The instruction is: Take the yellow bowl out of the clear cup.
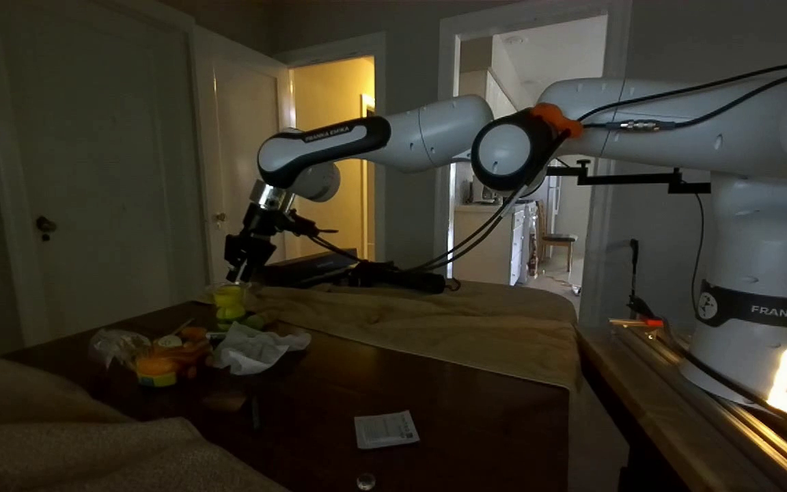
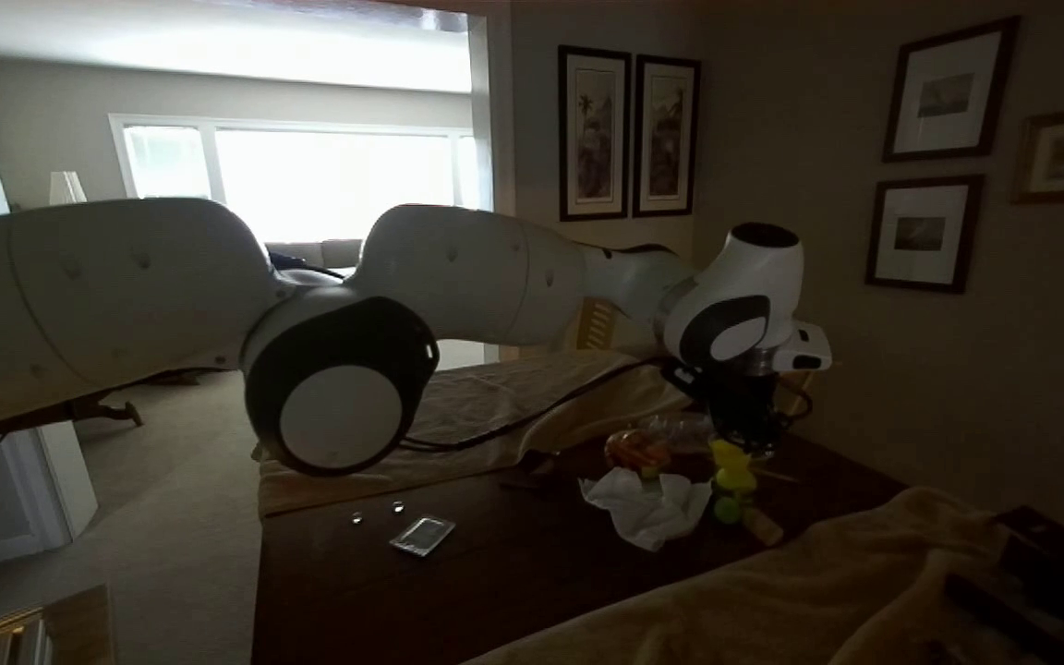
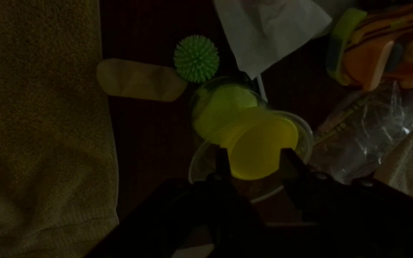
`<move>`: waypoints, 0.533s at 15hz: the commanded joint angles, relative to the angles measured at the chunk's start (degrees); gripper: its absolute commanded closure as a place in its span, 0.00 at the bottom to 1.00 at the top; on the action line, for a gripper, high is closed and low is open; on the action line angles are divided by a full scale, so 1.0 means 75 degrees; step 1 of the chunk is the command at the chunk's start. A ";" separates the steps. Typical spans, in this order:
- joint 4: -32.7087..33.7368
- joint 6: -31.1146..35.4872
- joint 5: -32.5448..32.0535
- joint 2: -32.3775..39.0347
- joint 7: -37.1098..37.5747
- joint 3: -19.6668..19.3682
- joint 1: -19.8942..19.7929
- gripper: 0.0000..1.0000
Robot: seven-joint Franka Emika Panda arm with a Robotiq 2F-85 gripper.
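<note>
Arm [image 1: 503,147] lettered FRANKA EMIKA; pincer [image 3: 254,154] parted at yellow bowl [image 3: 264,143], whether gripping I cannot tell

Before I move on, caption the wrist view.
Jaws at the yellow bowl inside the clear cup, spiky green ball nearby.

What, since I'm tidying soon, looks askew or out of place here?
The white napkin lies crumpled, not flat, near the spiky green ball. In the wrist view, the yellow bowl looks off-centre in the clear cup, leaving a wider gap on one side.
</note>
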 commanded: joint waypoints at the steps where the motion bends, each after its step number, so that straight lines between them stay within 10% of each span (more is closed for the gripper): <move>1: -0.0101 -0.0153 0.0040 -0.0032 0.0143 0.0046 0.0017 0.60; 8: -0.0096 -0.0193 0.0021 0.0069 0.0188 0.0025 0.0035 0.62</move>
